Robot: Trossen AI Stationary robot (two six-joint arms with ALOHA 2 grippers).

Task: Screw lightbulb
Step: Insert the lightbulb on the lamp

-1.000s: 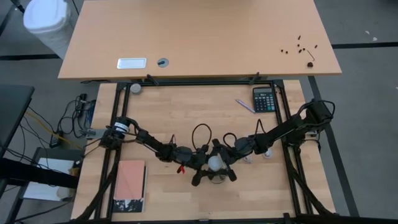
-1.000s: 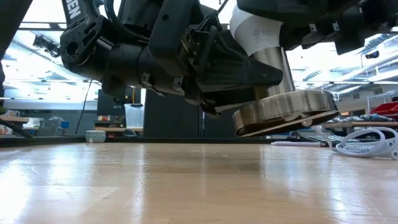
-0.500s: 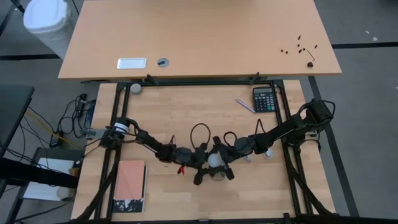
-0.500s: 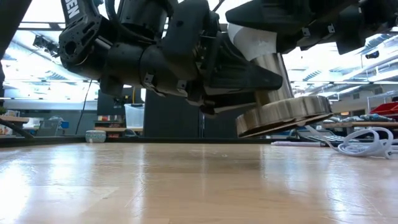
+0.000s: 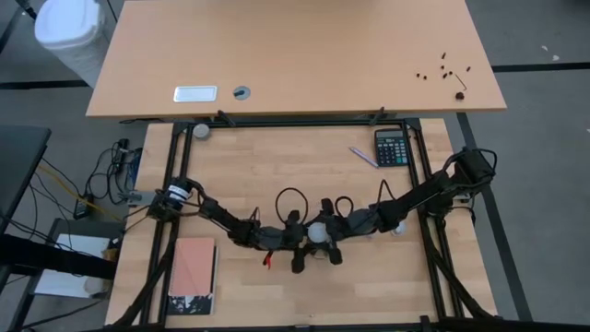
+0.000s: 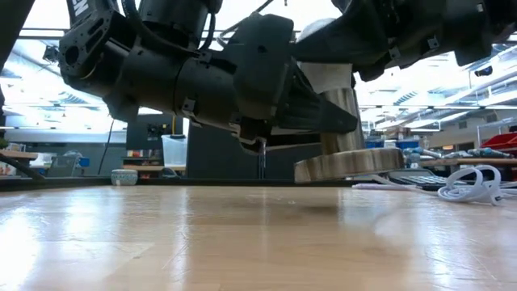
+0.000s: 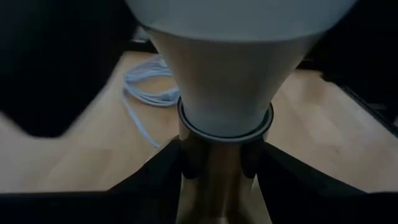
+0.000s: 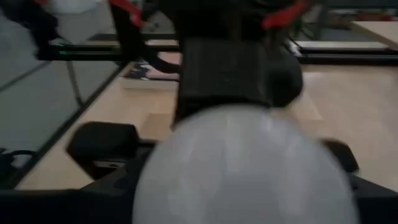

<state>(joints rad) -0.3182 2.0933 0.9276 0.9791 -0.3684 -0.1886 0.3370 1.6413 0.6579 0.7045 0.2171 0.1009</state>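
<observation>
Work table: one light wooden top inside a black frame; a second, larger desk stands beyond it.
Arms: two, both dark, meeting near the table's middle.
Notebook: one, salmon cover, near the left front corner.
Calculator: one, dark, at the right rear, with one pen just beside it.
Socket: one brassy disc with neck, lifted clear of the table, a white cord lying behind it.
Lightbulb: one, white, base seated in the socket neck.
Left gripper: fingers part-spread, clamping the socket neck.
Right gripper: fingers part-spread around the bulb's globe; actual contact cannot be told.
</observation>
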